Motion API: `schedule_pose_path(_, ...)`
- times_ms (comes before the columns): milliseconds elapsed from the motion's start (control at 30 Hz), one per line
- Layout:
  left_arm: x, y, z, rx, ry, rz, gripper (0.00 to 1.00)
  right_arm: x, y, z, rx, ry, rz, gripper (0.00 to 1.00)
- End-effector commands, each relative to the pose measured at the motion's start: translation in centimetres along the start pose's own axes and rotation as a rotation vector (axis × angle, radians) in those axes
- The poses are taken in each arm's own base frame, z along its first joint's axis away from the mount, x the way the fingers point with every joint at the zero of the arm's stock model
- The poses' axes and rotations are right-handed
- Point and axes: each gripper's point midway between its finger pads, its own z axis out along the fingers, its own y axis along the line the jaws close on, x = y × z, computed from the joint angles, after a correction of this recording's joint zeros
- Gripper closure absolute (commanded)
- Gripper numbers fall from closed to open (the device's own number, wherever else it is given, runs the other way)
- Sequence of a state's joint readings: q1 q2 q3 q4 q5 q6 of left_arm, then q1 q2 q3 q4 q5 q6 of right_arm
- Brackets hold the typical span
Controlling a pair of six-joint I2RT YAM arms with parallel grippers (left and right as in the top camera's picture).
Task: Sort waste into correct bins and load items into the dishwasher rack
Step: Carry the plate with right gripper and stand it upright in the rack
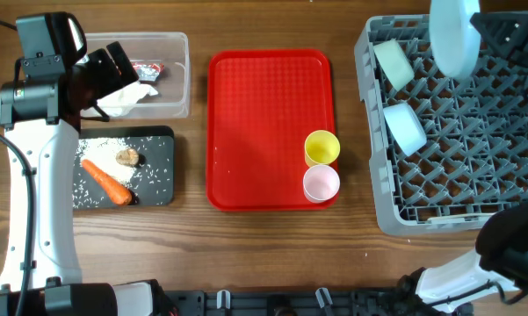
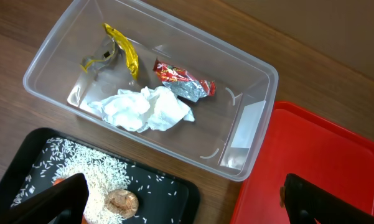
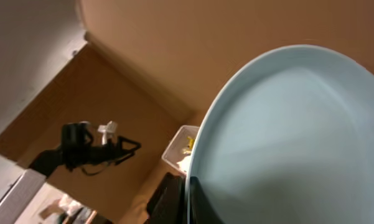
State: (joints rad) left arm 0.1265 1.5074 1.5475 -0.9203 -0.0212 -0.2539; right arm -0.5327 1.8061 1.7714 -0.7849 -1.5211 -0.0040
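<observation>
My right gripper is shut on the pale blue plate and holds it on edge above the grey dishwasher rack. The plate fills the right half of the right wrist view, with the jaws on its rim. Two pale blue bowls lie in the rack. My left gripper is open and empty above the clear tub, which holds a red-and-white wrapper, white tissue and yellow scrap. The black tray holds rice, a carrot and a brown lump.
A flat red tray lies in the middle, with a yellow cup and a pink cup at its right side. The left arm's white link runs down the left edge of the table.
</observation>
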Motion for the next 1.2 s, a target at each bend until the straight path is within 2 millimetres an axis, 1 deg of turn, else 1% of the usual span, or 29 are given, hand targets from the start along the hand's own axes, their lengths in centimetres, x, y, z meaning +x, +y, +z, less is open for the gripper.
schedule_pose_path(0,-0.1,0.1,0.1,-0.001,0.000,-0.019,0.00,0.0,0.3,0.2,-0.026,0.003,-0.052,0.96)
schedule_pose_path(100,-0.1,0.1,0.1,-0.001,0.000,-0.019,0.00,0.2,-1.6,0.2,0.083,0.008,-0.027,0.96)
schedule_pose_path(200,-0.1,0.1,0.1,-0.001,0.000,-0.019,0.00,0.9,-4.2,-0.1,0.207,0.021,0.019,0.96)
schedule_pose_path(267,-0.1,0.1,0.1,-0.001,0.000,-0.019,0.00,1.1,-5.2,-0.1,0.219,0.024,0.035,0.96)
schedule_pose_path(400,-0.1,0.1,0.1,-0.001,0.000,-0.019,0.00,2.2,-8.6,0.1,0.212,0.036,0.111,0.96)
schedule_pose_path(467,-0.1,0.1,0.1,-0.001,0.000,-0.019,0.00,2.8,-10.0,0.3,0.179,0.040,0.156,0.96)
schedule_pose_path(533,-0.1,0.1,0.1,-0.001,0.000,-0.019,0.00,3.4,-11.0,0.5,0.134,0.040,0.179,0.96)
schedule_pose_path(633,-0.1,0.1,0.1,-0.001,0.000,-0.019,0.00,4.2,-12.9,0.6,0.166,0.053,0.207,0.96)
schedule_pose_path(733,-0.1,0.1,0.1,-0.001,0.000,-0.019,0.00,4.8,-14.1,0.6,0.209,0.064,0.222,0.96)
schedule_pose_path(800,-0.1,0.1,0.1,-0.001,0.000,-0.019,0.00,4.8,-14.3,0.5,0.214,0.066,0.223,0.96)
schedule_pose_path(833,-0.1,0.1,0.1,-0.001,0.000,-0.019,0.00,4.8,-14.3,0.5,0.214,0.066,0.223,0.78)
schedule_pose_path(867,-0.1,0.1,0.1,-0.001,0.000,-0.019,0.00,4.9,-14.5,0.5,0.224,0.067,0.224,0.44)
schedule_pose_path(900,-0.1,0.1,0.1,-0.001,0.000,-0.019,0.00,5.0,-14.6,0.4,0.236,0.070,0.229,0.13)
schedule_pose_path(933,-0.1,0.1,0.1,-0.001,0.000,-0.019,0.00,5.0,-14.6,0.4,0.236,0.070,0.233,0.02)
schedule_pose_path(967,-0.1,0.1,0.1,-0.001,0.000,-0.019,0.00,5.1,-14.6,0.4,0.236,0.071,0.238,0.00)
schedule_pose_path(1067,-0.1,0.1,0.1,-0.001,0.000,-0.019,0.00,5.2,-14.6,0.4,0.235,0.072,0.252,0.00)
schedule_pose_path(1167,-0.1,0.1,0.1,-0.001,0.000,-0.019,0.00,4.9,-13.8,0.4,0.235,0.070,0.243,0.00)
